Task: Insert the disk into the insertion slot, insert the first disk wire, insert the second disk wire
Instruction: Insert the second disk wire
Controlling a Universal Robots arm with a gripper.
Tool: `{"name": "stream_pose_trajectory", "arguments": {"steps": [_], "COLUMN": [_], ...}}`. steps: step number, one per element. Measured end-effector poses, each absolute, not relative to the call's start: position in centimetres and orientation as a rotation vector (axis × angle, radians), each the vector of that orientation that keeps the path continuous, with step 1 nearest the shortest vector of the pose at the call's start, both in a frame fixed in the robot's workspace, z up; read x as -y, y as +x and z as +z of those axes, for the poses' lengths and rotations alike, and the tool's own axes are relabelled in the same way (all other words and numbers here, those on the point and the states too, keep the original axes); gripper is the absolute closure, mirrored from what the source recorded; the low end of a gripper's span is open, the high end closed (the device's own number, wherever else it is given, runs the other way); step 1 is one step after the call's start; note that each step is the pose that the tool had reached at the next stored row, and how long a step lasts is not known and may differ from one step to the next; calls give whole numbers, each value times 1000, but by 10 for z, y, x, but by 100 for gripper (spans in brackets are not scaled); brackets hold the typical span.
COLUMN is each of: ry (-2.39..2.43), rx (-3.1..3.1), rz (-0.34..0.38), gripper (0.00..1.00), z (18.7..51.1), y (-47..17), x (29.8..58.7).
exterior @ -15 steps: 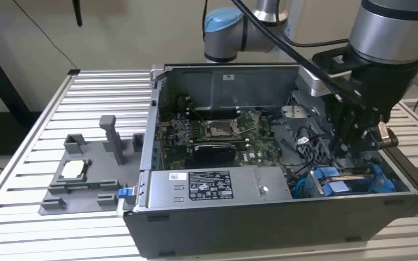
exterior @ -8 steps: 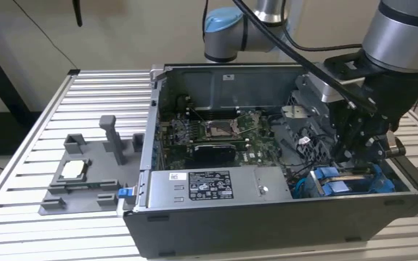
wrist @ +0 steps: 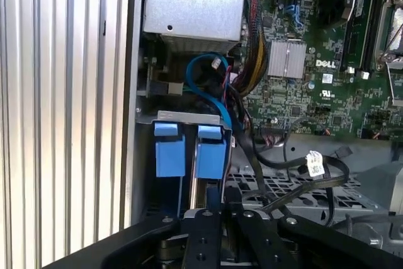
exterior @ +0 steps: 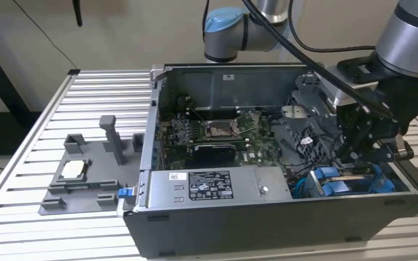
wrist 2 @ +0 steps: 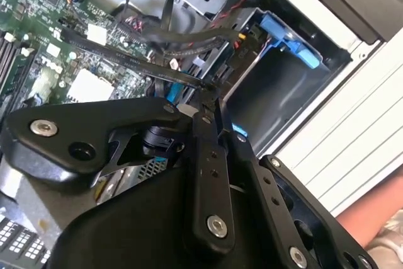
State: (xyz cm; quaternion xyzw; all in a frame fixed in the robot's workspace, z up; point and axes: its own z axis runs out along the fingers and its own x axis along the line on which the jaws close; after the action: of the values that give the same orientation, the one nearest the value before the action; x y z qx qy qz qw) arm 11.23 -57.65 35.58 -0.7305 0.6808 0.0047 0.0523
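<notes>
Blue plastic carrier pieces mark the disk [exterior: 348, 181], which sits edge-up in the insertion slot [exterior: 405, 187] at the open computer case's [exterior: 267, 223] corner, toward four o'clock in the exterior view. The gripper [exterior: 361, 155] hangs directly above it, its black fingers [wrist: 203, 231] drawn close together around the disk's thin upper edge [wrist: 196, 187] in the first wrist view, clenched on it. At nine o'clock from the disk lies the grey labelled power-supply box [exterior: 213, 187]. Black wires [wrist: 296, 168] loop loose beside the slot, over the green motherboard [wrist: 315, 74].
</notes>
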Motion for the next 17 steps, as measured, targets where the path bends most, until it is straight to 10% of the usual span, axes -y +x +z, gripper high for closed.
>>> {"name": "stream_pose_trajectory", "arguments": {"steps": [17], "ry": [-2225], "rx": [-2126], "rz": [97], "gripper": [84], "z": [351], "y": [124], "x": [580]}}
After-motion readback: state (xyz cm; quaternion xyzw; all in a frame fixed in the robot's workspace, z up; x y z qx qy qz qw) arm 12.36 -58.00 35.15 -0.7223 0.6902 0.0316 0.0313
